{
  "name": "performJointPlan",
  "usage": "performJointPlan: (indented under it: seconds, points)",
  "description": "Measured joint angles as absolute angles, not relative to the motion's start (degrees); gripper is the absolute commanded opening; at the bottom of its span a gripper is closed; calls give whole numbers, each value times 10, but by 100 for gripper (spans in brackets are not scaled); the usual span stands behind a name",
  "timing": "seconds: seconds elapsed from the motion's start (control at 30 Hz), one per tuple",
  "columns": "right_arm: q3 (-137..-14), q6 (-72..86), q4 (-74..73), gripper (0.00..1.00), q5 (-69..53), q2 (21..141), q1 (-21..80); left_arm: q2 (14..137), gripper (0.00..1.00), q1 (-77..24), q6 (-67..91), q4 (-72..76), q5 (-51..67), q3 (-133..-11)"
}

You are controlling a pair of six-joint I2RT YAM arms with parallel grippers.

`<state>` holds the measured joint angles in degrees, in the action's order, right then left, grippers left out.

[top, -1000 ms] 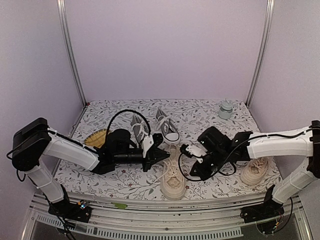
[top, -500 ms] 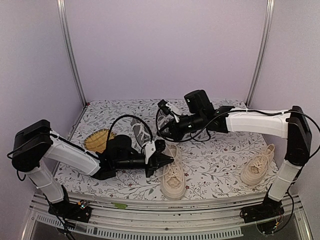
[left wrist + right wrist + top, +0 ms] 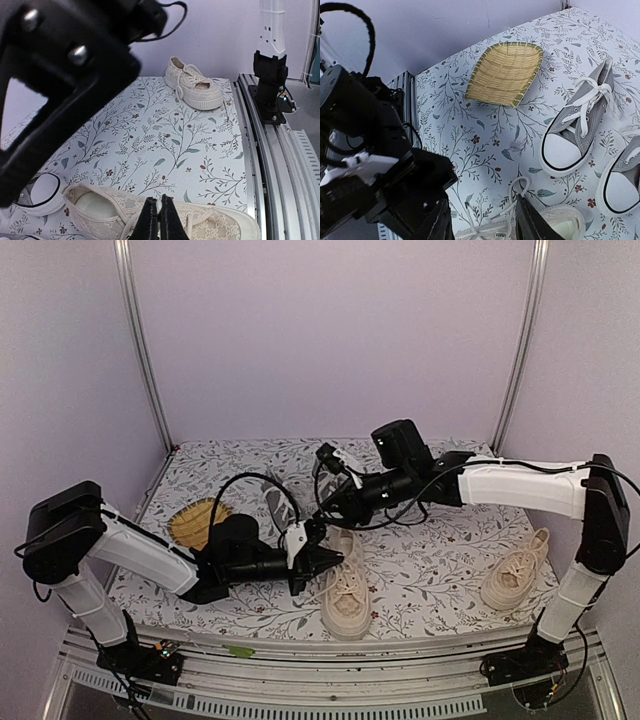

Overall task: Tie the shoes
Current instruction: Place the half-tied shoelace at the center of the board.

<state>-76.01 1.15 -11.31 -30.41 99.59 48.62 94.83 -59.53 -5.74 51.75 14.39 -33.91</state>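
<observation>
My left gripper (image 3: 328,560) is shut on a lace of the near cream shoe (image 3: 347,602); in the left wrist view the black fingertips (image 3: 150,220) pinch a white strand over that cream shoe (image 3: 215,231). My right gripper (image 3: 322,512) reaches in from the back and hangs open above the same shoe's heel end. In the right wrist view a loop of that shoe's lace shows between its spread fingers (image 3: 530,222). Two grey shoes (image 3: 580,122) (image 3: 622,186) stand just behind. The other cream shoe (image 3: 515,572) sits at the front right.
A woven straw basket (image 3: 192,521) lies at the left behind the left arm, also plain in the right wrist view as the basket (image 3: 507,72). The floral mat (image 3: 430,550) covers the table. A metal rail (image 3: 272,165) runs along the table's near edge.
The right arm swung from beside the cream shoe's right side up to the back, over the grey shoes, then dipped toward the cream shoe and opened its jaws. The left gripper kept its hold.
</observation>
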Motion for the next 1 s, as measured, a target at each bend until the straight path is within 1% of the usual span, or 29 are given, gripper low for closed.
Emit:
performJointPlan:
  seconds: [0.13,0.23,0.43,0.53,0.77,0.87,0.97,1.0]
  points:
    - [-676,-6,-93,42,-292,902,485,948,0,-595,-44,525,134,-339]
    - [-591,-9,-53,41,-256,844,494,948,0,-595,-31,532,129,-339]
    - [-457,-10,21,43,-165,830,563,949,0,-595,-12,540,119,-339]
    - [-443,0,60,44,-134,840,587,949,0,-595,-4,545,117,-340]
    - [-442,27,145,42,-76,882,589,953,0,-595,7,548,112,-340]
    - [-442,34,159,38,-69,893,590,953,0,-595,8,548,110,-340]
    - [-443,41,173,29,-67,898,590,953,0,-595,9,549,109,-340]
    - [-443,43,177,27,-67,900,590,953,0,-595,9,550,109,-340]
